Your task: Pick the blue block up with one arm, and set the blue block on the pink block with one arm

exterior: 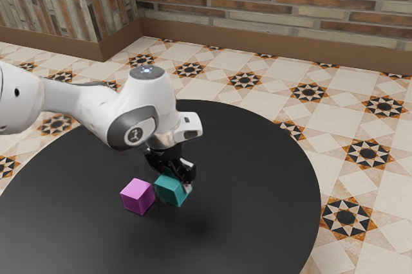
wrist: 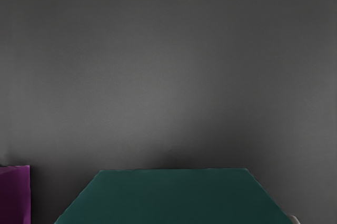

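Up close: blue block (wrist: 174, 197) in the pincer

Black gripper (exterior: 175, 181) is pinching the blue block from two sides, low over the round black table (exterior: 257, 177). That block is sitting just beside the pink block (exterior: 137, 196), on its exterior-view right.

Clear black table (exterior: 257, 184) surface on the exterior view's right of blue block (exterior: 170, 191). On the exterior view's left, blocked by pink block (exterior: 137, 197), just beside it. Open air above pink block.
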